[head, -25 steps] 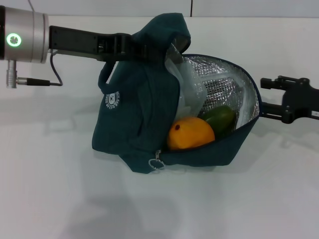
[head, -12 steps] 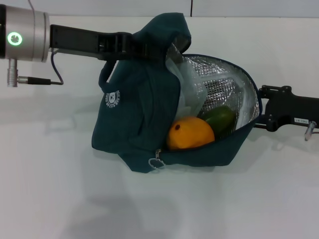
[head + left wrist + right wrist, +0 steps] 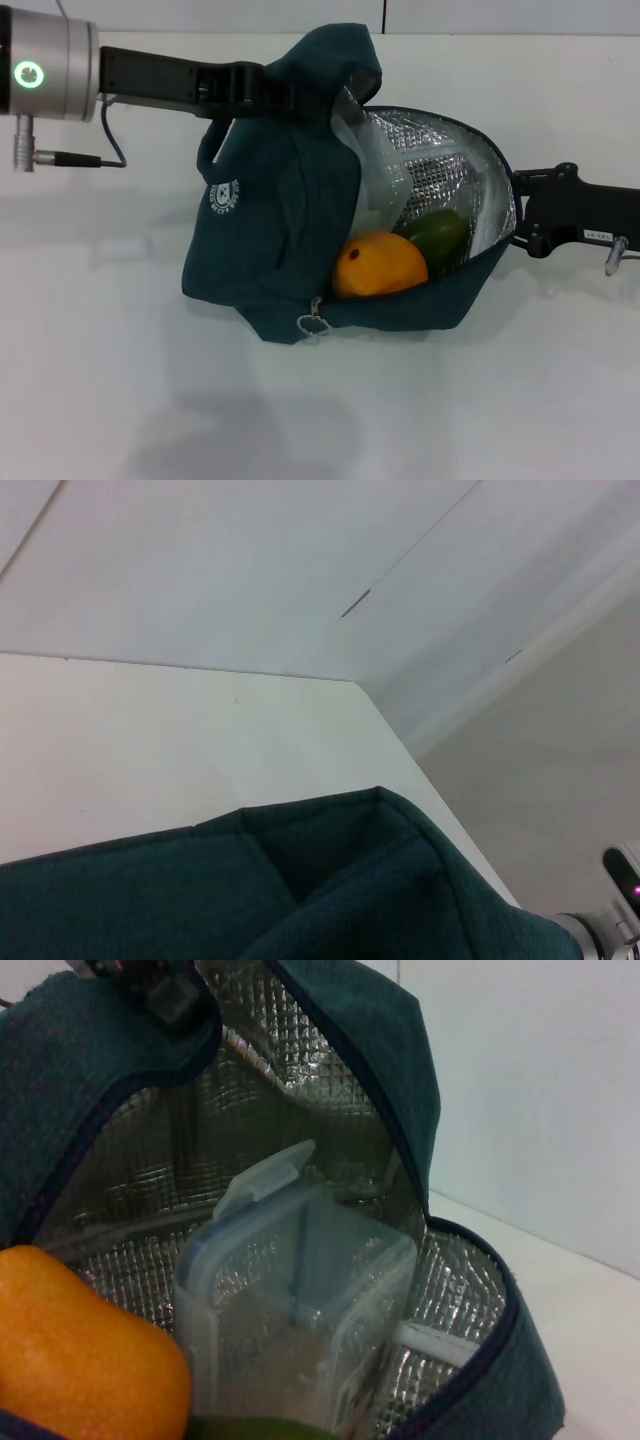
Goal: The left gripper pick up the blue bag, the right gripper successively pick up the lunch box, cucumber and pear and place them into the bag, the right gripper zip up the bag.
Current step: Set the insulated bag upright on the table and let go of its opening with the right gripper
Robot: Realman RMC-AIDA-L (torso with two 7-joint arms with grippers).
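The left tool [image 3: 285, 95] pinches the top fabric of the blue bag [image 3: 275, 230], holding it up near the table's [image 3: 120, 400] middle. Inside sit all 3 items: the lunch box [image 3: 290, 1310], pear [image 3: 378, 265] and cucumber [image 3: 438, 237]. The right tool [image 3: 520, 215] is at the bag's open edge; it is about half open; whether it is closing, I cannot tell. The pear sits at the open lip by the zip pull [image 3: 313, 324], so it could block or jam the zip, or roll out.

Bright, even overhead light; white bench [image 3: 120, 400] slightly washed out. Soft diffuse shadows under blue bag [image 3: 270, 230], faint ones toward near edge. Foil lining [image 3: 150, 1150] glints, no harsh glare. Right wrist view: pear [image 3: 80, 1350] close, soft-focused. Left wrist view slightly hazy.
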